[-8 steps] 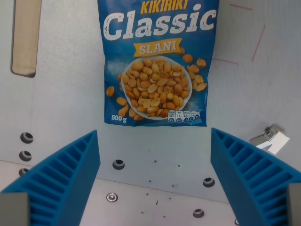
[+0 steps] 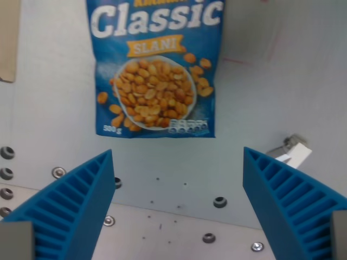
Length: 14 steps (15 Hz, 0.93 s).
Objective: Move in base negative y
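The gripper [image 2: 178, 203] was spread wide with nothing between its two blue ribbed fingers [image 2: 73, 206], one at each lower corner of the wrist view. The peanut bag [image 2: 154, 70], blue with "Classic" and "SLANI" printed above a bowl of peanuts, lay flat on the pale table [image 2: 282, 81], above the gap between the fingers and nearer the finger on the wrist view's left; its top edge was cut off by the frame. Nothing touched the bag. Below the bag, screw heads and holes [image 2: 219, 202] dotted the table. To the bag's lower right, just above the other finger, sat a small metal clip with a white tag [image 2: 293, 150]. A tan strip [image 2: 8, 43] showed at the far left of the bag.
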Available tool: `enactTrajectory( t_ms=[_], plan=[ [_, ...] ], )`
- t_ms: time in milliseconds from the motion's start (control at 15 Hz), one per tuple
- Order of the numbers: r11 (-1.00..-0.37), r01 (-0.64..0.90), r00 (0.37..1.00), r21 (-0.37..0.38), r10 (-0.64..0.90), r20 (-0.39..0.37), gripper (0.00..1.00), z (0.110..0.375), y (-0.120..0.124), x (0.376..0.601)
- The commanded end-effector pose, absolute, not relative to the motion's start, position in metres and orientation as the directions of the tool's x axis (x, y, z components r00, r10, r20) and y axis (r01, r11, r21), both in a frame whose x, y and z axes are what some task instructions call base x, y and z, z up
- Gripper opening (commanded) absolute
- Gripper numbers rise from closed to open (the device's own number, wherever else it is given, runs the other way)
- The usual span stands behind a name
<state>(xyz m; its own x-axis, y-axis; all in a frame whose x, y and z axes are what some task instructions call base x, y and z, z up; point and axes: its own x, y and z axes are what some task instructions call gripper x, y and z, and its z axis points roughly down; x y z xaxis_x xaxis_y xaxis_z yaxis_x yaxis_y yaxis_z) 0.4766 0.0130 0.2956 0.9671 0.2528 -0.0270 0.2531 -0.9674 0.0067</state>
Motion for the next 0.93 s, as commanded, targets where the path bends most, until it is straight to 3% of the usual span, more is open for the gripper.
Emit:
enactTrajectory(
  t_ms=[67, 933],
  plan=[
    [-0.965, 0.263, 0.965, 0.005, 0.263, -0.008, 1.00, 0.299, -0.002, 0.467],
    [-0.965, 0.263, 0.965, 0.005, 0.263, -0.008, 1.00, 0.297, -0.074, 0.453]
  ],
)
